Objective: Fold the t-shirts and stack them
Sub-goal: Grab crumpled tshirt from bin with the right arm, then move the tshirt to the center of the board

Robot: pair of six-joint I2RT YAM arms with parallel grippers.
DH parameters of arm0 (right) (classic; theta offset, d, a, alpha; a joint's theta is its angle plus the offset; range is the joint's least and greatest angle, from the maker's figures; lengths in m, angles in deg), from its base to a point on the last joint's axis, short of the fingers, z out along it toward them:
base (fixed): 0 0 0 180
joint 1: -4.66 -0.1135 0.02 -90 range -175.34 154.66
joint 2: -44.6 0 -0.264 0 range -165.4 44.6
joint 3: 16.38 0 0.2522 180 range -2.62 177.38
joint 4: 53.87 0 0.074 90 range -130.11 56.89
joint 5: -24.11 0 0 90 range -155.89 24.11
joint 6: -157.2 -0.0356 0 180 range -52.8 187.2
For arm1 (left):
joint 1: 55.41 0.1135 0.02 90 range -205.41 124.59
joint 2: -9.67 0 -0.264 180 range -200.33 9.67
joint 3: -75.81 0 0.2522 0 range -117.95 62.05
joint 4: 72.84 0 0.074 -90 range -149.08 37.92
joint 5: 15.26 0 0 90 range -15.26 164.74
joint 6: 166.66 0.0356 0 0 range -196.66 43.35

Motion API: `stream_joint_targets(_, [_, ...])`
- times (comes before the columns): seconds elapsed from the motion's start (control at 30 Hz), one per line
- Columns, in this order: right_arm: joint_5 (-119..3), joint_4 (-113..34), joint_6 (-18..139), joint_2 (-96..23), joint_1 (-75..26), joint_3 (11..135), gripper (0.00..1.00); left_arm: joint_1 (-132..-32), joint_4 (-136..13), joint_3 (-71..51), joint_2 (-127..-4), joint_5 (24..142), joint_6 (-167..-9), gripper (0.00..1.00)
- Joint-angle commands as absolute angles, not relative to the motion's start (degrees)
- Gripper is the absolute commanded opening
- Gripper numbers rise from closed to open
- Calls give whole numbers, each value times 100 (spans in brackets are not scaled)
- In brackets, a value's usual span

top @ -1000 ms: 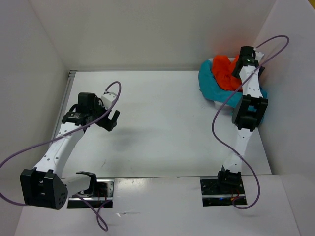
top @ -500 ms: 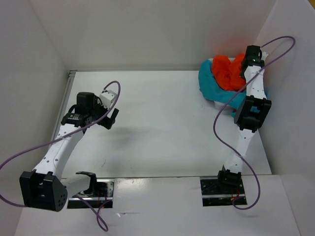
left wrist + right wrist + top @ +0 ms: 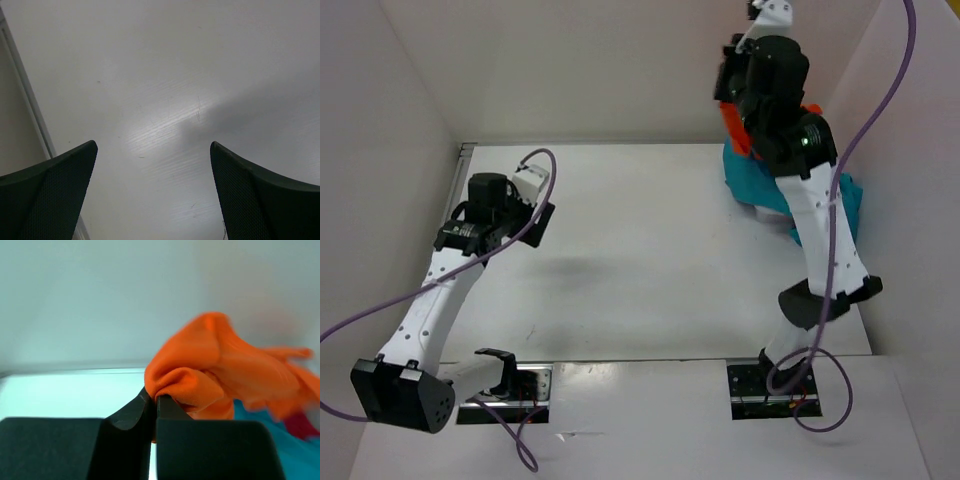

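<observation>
The right fingers [image 3: 131, 416] clench a bunched fold of the light, limp orange t-shirt [image 3: 220, 365] above the teal t-shirt [image 3: 758, 185] at the tabletop's [image 3: 640, 250] far right, though a shoulder seam would likely spread it better; the left fingers [image 3: 55, 185] gape, released.

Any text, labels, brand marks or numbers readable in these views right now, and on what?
None readable in any view.
The orange t-shirt pinched in the right pincer is plain cloth, and so is the teal t-shirt.
No print shows on the open left pincer or on the table.
</observation>
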State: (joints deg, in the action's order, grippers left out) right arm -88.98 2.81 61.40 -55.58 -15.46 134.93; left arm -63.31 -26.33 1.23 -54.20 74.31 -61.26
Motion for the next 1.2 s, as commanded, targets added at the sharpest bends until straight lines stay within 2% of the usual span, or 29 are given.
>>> stream_joint_targets(0.0, [-9295, -134, 6702, -4911, -2669, 13905, 0, -6184, -2410, -578, -5475, 7298, -6409, 100])
stream_joint_targets(0.03, [-9514, -135, 6703, -4857, -3220, 14027, 0, -6183, -2410, -659, -5475, 7298, -6461, 100])
stream_joint_targets(0.1, [-9516, -188, 6616, -4796, -3497, 14142, 0, -6069, -2532, -817, -5344, 7298, -6461, 100])
stream_joint_targets(0.27, [-9112, 23, 5913, -4681, -3498, 13556, 0, -5946, -2595, -1143, -5212, 7229, -6356, 100])
stream_joint_targets(0.37, [-9007, -29, 5526, -4611, -3498, 12450, 0, -5945, -2595, -1143, -5150, 7105, -5988, 100])
stream_joint_targets(0.4, [-8910, -151, 5360, -4611, -3498, 11681, 0, -5945, -2595, -1082, -5150, 7035, -5900, 100])
stream_joint_targets(0.5, [-8366, -784, 5183, -4549, -3175, 10378, 0, -5945, -2533, -950, -5211, 6982, -5697, 100])
stream_joint_targets(0.6, [-7733, -1276, 5068, -5014, -2629, 10196, 0, -5945, -2375, -950, -5448, 7034, -5635, 100])
stream_joint_targets(0.67, [-7426, -1339, 5007, -5600, -2427, 10798, 0, -6015, -2427, -950, -5501, 7034, -5504, 100])
stream_joint_targets(0.73, [-7179, -912, 5067, -6093, -2277, 11415, 56, -6095, -2375, -950, -5554, 7034, -5433, 100])
stream_joint_targets(0.77, [-7178, -648, 5068, -6618, -2276, 12167, 81, -6173, -2314, -1002, -5554, 7104, -5372, 100])
stream_joint_targets(0.8, [-7483, -323, 5172, -6850, -2276, 12583, 100, -6174, -2252, -1002, -5615, 7157, -5372, 100])
stream_joint_targets(0.87, [-7783, 563, 5462, -7132, -2276, 13461, 100, -6367, -1971, -1002, -5616, 7324, -5092, 100])
stream_joint_targets(0.9, [-8115, 672, 5542, -7055, -2389, 13466, 100, -6489, -1788, -794, -5529, 7324, -4951, 100])
stream_joint_targets(0.97, [-8215, 203, 5710, -6521, -2496, 12206, 100, -6613, -1655, -468, -5423, 7324, -4512, 100])
stream_joint_targets(1.0, [-7998, -27, 5710, -5778, -2557, 11609, 100, -6674, -1584, -275, -5370, 7229, -4397, 100])
stream_joint_targets(1.03, [-7865, -247, 5631, -5397, -2558, 10428, 100, -6823, -1584, 93, -5300, 7106, -4292, 100])
stream_joint_targets(1.07, [-7733, -484, 5526, -5054, -2558, 9860, 100, -6903, -1505, 262, -5299, 7053, -4134, 100])
stream_joint_targets(1.1, [-7549, -539, 5464, -4398, -2558, 9349, 100, -6999, -1452, 402, -5299, 7000, -4080, 100])
stream_joint_targets(1.13, [-7547, -539, 5385, -4113, -2610, 8370, 100, -7192, -1391, 534, -5299, 6999, -4019, 100])
stream_joint_targets(1.17, [-7495, -609, 5141, -3849, -2697, 7916, 100, -7315, -1321, 745, -5299, 6999, -3896, 100])
